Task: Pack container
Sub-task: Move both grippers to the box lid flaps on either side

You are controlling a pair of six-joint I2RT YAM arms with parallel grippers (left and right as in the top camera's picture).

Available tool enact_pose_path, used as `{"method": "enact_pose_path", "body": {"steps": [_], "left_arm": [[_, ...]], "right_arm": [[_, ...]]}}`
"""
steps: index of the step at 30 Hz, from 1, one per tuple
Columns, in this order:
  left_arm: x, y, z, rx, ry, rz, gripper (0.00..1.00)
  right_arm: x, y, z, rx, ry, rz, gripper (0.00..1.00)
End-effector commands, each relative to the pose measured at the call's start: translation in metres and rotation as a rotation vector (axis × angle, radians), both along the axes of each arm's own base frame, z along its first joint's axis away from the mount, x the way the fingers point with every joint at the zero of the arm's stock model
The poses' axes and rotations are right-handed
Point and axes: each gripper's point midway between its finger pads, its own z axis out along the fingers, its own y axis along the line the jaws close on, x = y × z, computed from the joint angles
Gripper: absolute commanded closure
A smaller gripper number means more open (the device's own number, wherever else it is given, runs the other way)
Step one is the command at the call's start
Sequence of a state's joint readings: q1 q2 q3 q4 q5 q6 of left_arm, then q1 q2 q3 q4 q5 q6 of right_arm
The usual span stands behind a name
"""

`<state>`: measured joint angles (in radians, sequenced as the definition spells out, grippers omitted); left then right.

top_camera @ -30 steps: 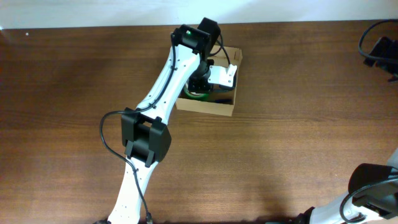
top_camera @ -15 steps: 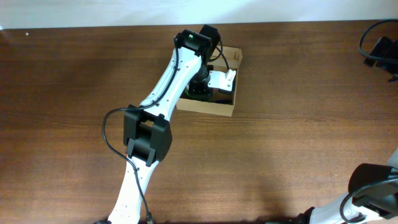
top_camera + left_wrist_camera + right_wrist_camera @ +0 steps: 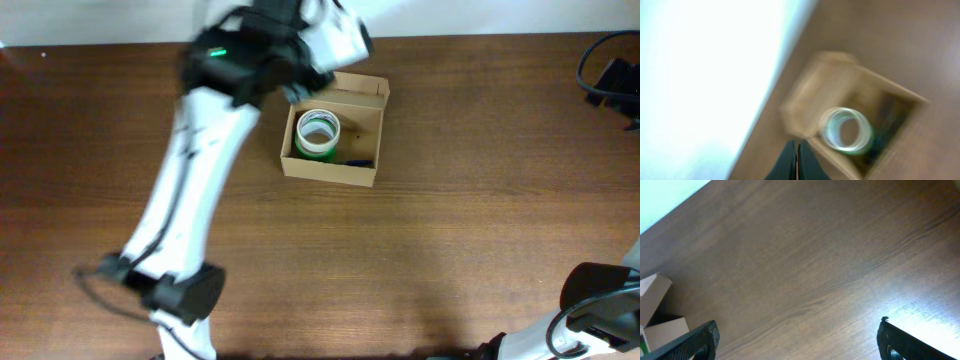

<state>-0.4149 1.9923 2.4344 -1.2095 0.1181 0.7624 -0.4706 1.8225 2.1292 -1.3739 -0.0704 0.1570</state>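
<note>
The container (image 3: 330, 172) is a small tan cardboard box that stands open at the back middle of the table, with its flap (image 3: 362, 88) up at the far side. Inside lie a white and green tape roll (image 3: 318, 133) and a small dark item (image 3: 360, 158). My left gripper (image 3: 303, 88) is raised above the box's back left corner and blurred. In the left wrist view its fingers (image 3: 796, 160) are shut and empty, above the blurred box (image 3: 805, 95) and roll (image 3: 845, 130). My right gripper (image 3: 797, 330) is open and empty over bare table, with the box (image 3: 655, 315) at its far left.
My right gripper and its black cable are above the table's back right corner. The right arm's base (image 3: 600, 295) is at the front right. The table's far edge (image 3: 480, 36) runs just behind the box.
My left gripper has risen out of the box and the arm has swung up and left. The tape roll it covered now shows in the box. The right arm has not moved.
</note>
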Motion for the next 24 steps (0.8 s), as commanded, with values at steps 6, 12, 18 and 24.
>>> {"method": "enact_pose_path", "body": {"steps": [6, 12, 18, 24], "left_arm": [[0.064, 0.185, 0.002, -0.343, 0.059, 0.896, 0.98], [0.092, 0.210, -0.074, -0.454, 0.304, 0.894, 0.98], [0.115, 0.197, -0.162, -0.445, 0.484, 0.895, 0.98], [0.132, 0.167, -0.217, -0.564, 0.632, 0.865, 0.98]], "right_arm": [[0.039, 0.024, 0.023, 0.128, -0.208, 0.113, 0.01], [0.060, 0.065, 0.018, 0.286, -0.251, 0.243, 0.83], [0.092, 0.134, -0.046, 0.485, -0.110, 0.388, 0.96], [0.114, 0.192, -0.133, 0.623, 0.076, 0.436, 0.96]]}}
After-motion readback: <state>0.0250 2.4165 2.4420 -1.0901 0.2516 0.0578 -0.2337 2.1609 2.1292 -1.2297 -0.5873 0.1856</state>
